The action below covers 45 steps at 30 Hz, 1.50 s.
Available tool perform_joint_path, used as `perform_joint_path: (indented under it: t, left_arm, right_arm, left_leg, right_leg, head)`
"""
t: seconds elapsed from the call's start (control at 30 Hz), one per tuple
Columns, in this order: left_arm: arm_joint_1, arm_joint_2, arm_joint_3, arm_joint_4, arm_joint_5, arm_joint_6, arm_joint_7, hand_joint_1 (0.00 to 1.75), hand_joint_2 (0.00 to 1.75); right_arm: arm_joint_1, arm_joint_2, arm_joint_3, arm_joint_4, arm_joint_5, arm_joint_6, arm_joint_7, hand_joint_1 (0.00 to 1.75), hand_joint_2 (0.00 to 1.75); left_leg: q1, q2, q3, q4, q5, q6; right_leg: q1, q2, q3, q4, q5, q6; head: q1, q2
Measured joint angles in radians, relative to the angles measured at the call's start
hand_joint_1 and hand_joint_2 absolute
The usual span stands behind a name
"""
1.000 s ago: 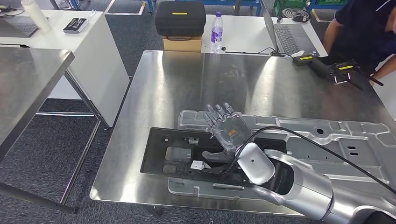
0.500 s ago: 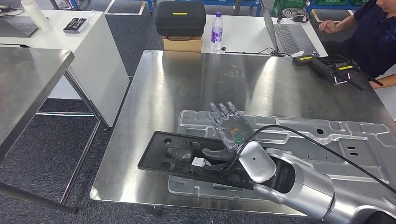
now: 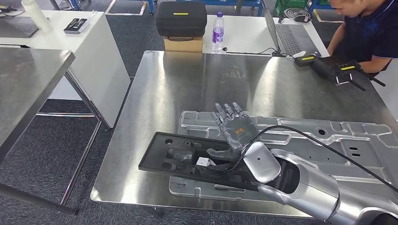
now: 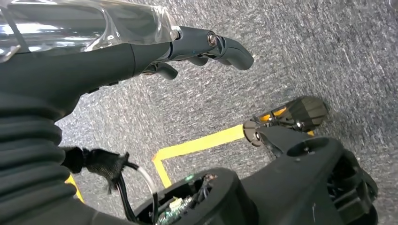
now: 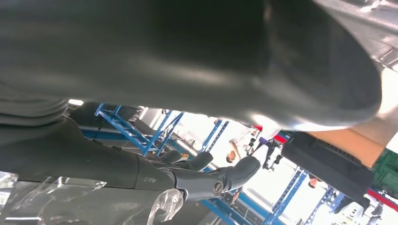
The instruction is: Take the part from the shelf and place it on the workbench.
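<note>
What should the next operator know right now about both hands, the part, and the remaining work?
Right hand: fingers spread, thumb over the black moulded plastic part, which it does not hold.
Left hand: hangs over the grey carpet floor, holds nothing.
The part lies tilted across the stamped silver metal panel on the steel workbench.
Done: part brought to the workbench.
Left: pull the hand away.

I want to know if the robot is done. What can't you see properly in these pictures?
- Head view: the right hand covers part of the black part, so whether it still touches it is unclear.
- Head view: the grey metal panel is cut off by the right edge.
- Right wrist view: a dark blurred surface blocks most of it.
- Left wrist view: the left hand hangs over the floor, fingers partly hidden.
</note>
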Motion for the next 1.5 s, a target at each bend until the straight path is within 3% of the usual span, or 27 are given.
perform_joint_path:
  t: [0.13,0.2,0.3,0.33,0.37,0.4,0.47,0.5,0.57,0.67,0.73,0.8,0.83,0.87,0.9,0.97,1.03,1.1,1.17,1.23,1.3,1.33,1.37,1.4,1.43,1.5]
  left_arm:
    - [0.0,0.003,0.0,0.0,-0.002,0.003,0.0,0.0,0.0]
    - [-0.001,0.003,0.0,0.0,-0.004,0.003,0.0,0.0,0.0]
    - [-0.002,0.003,0.0,0.0,-0.007,0.003,-0.001,0.0,0.0]
    - [-0.002,0.003,0.0,0.0,-0.007,0.004,-0.001,0.0,0.0]
    - [-0.001,0.003,0.0,0.0,-0.007,0.004,-0.001,0.0,0.0]
    - [-0.001,0.003,0.0,0.0,-0.007,0.005,-0.001,0.0,0.0]
    - [-0.002,0.003,0.0,0.0,-0.007,0.006,-0.001,0.0,0.0]
    - [-0.003,0.004,0.0,0.0,-0.007,0.006,-0.001,0.0,0.0]
    - [-0.004,0.006,0.0,0.0,-0.007,0.007,0.001,0.0,0.0]
    - [0.001,0.006,0.0,0.0,-0.004,0.007,0.002,0.0,0.0]
    - [0.003,0.005,0.0,0.0,-0.003,0.006,0.002,0.0,0.0]
    - [0.001,0.004,0.0,0.0,-0.003,0.006,0.002,0.0,0.0]
    - [0.0,0.004,0.0,0.0,-0.003,0.006,0.002,0.0,0.0]
    - [0.0,0.004,0.0,0.0,-0.003,0.006,0.002,0.0,0.0]
    - [0.0,0.004,0.0,0.0,-0.002,0.006,0.002,0.0,0.0]
    - [-0.001,0.004,0.0,0.0,-0.001,0.006,0.002,0.0,0.0]
    - [-0.005,0.007,0.0,0.0,0.001,0.007,0.001,0.0,0.0]
    - [-0.009,0.009,0.0,0.001,0.002,0.007,0.0,0.0,0.0]
    - [-0.009,0.008,0.0,0.001,0.002,0.007,-0.001,0.0,0.0]
    - [-0.009,0.007,0.0,0.001,0.002,0.007,-0.002,0.0,0.0]
    - [-0.01,0.006,0.0,0.001,0.001,0.007,-0.002,0.0,0.0]
    - [-0.01,0.005,0.0,0.001,0.001,0.007,-0.002,0.0,0.0]
    - [-0.01,0.005,0.0,0.001,0.001,0.007,-0.002,0.0,0.0]
    - [-0.01,0.004,0.0,0.001,0.001,0.007,-0.002,0.0,0.0]
    - [-0.01,0.003,0.0,0.001,0.001,0.007,-0.002,0.0,0.0]
    - [-0.011,0.002,0.0,0.001,0.001,0.007,-0.002,0.0,0.0]
  right_arm:
    - [0.0,-0.001,-0.001,0.0,0.001,0.0,0.0,0.0,0.0]
    - [0.001,-0.003,-0.005,0.0,0.001,-0.001,0.0,0.0,0.0]
    - [0.006,-0.006,-0.008,0.0,0.001,-0.005,0.0,0.0,0.0]
    - [0.01,-0.008,-0.008,0.0,0.001,-0.005,0.0,0.0,0.0]
    - [0.012,-0.009,-0.008,0.0,0.001,-0.006,0.0,0.0,0.0]
    - [0.014,-0.01,-0.008,0.0,0.0,-0.006,0.0,0.0,0.0]
    - [0.013,-0.011,-0.009,0.0,-0.001,-0.006,0.0,0.0,0.0]
    - [0.013,-0.011,-0.01,0.0,-0.001,-0.007,0.0,0.0,0.0]
    - [0.014,-0.011,-0.011,0.0,-0.002,-0.008,-0.002,0.0,0.0]
    - [0.014,-0.011,-0.012,0.0,-0.002,-0.009,-0.003,0.0,0.0]
    - [0.013,-0.011,-0.012,0.001,-0.001,-0.01,-0.004,0.0,0.0]
    - [0.014,-0.011,-0.011,0.001,-0.001,-0.01,-0.006,0.0,0.0]
    - [0.015,-0.011,-0.011,0.001,-0.001,-0.01,-0.006,0.0,0.0]
    - [0.016,-0.011,-0.01,0.001,-0.002,-0.01,-0.006,0.0,0.0]
    - [0.016,-0.011,-0.01,0.001,-0.001,-0.01,-0.006,0.0,0.0]
    - [0.015,-0.01,-0.009,0.001,-0.001,-0.01,-0.007,0.0,0.0]
    - [0.013,-0.01,-0.01,0.002,0.0,-0.01,-0.009,0.0,0.0]
    - [0.013,-0.01,-0.01,0.002,0.0,-0.011,-0.011,0.0,0.0]
    - [0.012,-0.009,-0.01,0.003,0.0,-0.012,-0.013,0.0,0.0]
    - [0.011,-0.009,-0.01,0.003,0.0,-0.013,-0.014,0.0,0.0]
    - [0.012,-0.009,-0.009,0.004,0.0,-0.014,-0.016,0.0,0.0]
    - [0.014,-0.01,-0.008,0.006,0.0,-0.014,-0.016,0.0,0.0]
    - [0.015,-0.01,-0.007,0.007,-0.001,-0.015,-0.016,0.0,0.0]
    - [0.015,-0.01,-0.006,0.008,-0.001,-0.016,-0.016,0.0,0.0]
    - [0.015,-0.01,-0.006,0.009,-0.001,-0.017,-0.016,0.0,0.0]
    - [0.014,-0.009,-0.006,0.01,-0.002,-0.019,-0.016,0.0,0.0]
  left_leg:
    - [-0.004,0.001,0.003,-0.006,0.006,0.012]
    - [0.001,0.004,0.01,-0.02,0.015,0.022]
    - [0.004,0.008,0.014,-0.026,0.02,0.03]
    - [0.004,0.008,0.013,-0.026,0.02,0.03]
    - [0.005,0.008,0.013,-0.026,0.021,0.028]
    - [0.007,0.008,0.013,-0.025,0.021,0.026]
    - [0.012,0.008,0.012,-0.02,0.02,0.014]
    - [0.013,0.006,0.009,-0.016,0.02,0.005]
    - [0.01,0.003,0.001,-0.009,0.022,-0.014]
    - [0.017,0.001,-0.012,0.0,0.022,-0.033]
    - [0.02,0.006,-0.041,0.069,-0.035,-0.036]
    - [0.014,0.01,-0.089,0.21,-0.125,-0.032]
    - [0.01,0.01,-0.105,0.268,-0.154,-0.029]
    - [0.005,0.01,-0.104,0.294,-0.165,-0.023]
    - [-0.001,0.01,-0.084,0.28,-0.157,-0.015]
    - [-0.017,0.01,0.008,0.15,-0.11,0.009]
    - [-0.032,0.019,0.084,0.026,-0.08,0.035]
    - [-0.04,0.026,0.097,-0.009,-0.072,0.049]
    - [-0.038,0.027,0.094,-0.025,-0.052,0.052]
    - [-0.031,0.029,0.086,-0.039,-0.029,0.054]
    - [-0.029,0.029,0.069,-0.04,-0.014,0.056]
    - [-0.029,0.03,0.06,-0.04,-0.007,0.055]
    - [-0.028,0.03,0.05,-0.039,0.0,0.053]
    - [-0.026,0.03,0.041,-0.037,0.007,0.049]
    - [-0.024,0.03,0.032,-0.035,0.012,0.045]
    - [-0.021,0.03,0.014,-0.023,0.02,0.036]
  right_leg:
    - [-0.008,0.0,0.002,-0.001,0.001,0.01]
    - [-0.009,-0.001,-0.011,0.033,-0.028,0.013]
    - [-0.009,-0.003,-0.092,0.223,-0.129,0.016]
    - [-0.01,-0.003,-0.115,0.277,-0.147,0.018]
    - [-0.011,-0.003,-0.122,0.298,-0.144,0.021]
    - [-0.014,-0.003,-0.11,0.277,-0.122,0.024]
    - [-0.021,-0.004,-0.039,0.146,-0.062,0.033]
    - [-0.021,0.0,-0.008,0.089,-0.038,0.032]
    - [-0.02,0.008,0.015,0.035,-0.026,0.018]
    - [-0.013,0.008,-0.004,0.04,-0.019,-0.018]
    - [-0.008,0.005,-0.016,0.038,-0.007,-0.037]
    - [0.001,0.003,-0.031,0.038,0.004,-0.05]
    - [0.007,0.002,-0.038,0.039,0.009,-0.055]
    - [0.012,0.001,-0.046,0.039,0.014,-0.058]
    - [0.018,0.001,-0.052,0.039,0.019,-0.06]
    - [0.029,-0.002,-0.059,0.039,0.028,-0.062]
    - [0.036,-0.007,-0.062,0.038,0.037,-0.059]
    - [0.034,-0.01,-0.065,0.035,0.047,-0.05]
    - [0.031,-0.011,-0.07,0.037,0.047,-0.04]
    - [0.03,-0.009,-0.091,0.088,-0.004,-0.028]
    - [0.024,-0.008,-0.132,0.214,-0.094,-0.016]
    - [0.021,-0.009,-0.148,0.275,-0.123,-0.011]
    - [0.017,-0.009,-0.151,0.311,-0.132,-0.006]
    - [0.013,-0.009,-0.135,0.306,-0.119,-0.002]
    - [0.009,-0.009,-0.101,0.266,-0.094,0.003]
    - [0.003,-0.009,-0.003,0.125,-0.053,0.011]
  head:
    - [0.0,0.0]
    - [0.001,0.0]
    - [0.003,0.0]
    - [0.004,0.0]
    - [0.004,0.0]
    - [0.004,0.0]
    - [0.004,0.0]
    - [0.005,0.0]
    - [0.006,0.0]
    - [0.005,0.0]
    - [0.004,0.0]
    - [0.002,0.0]
    - [0.002,0.0]
    - [0.002,0.0]
    - [0.002,0.0]
    - [0.002,0.0]
    - [0.004,0.0]
    - [0.005,0.0]
    - [0.004,0.0]
    - [0.005,0.0]
    - [0.007,0.0]
    - [0.007,0.0]
    - [0.007,0.0]
    - [0.007,0.0]
    - [0.007,0.0]
    - [0.008,0.0]
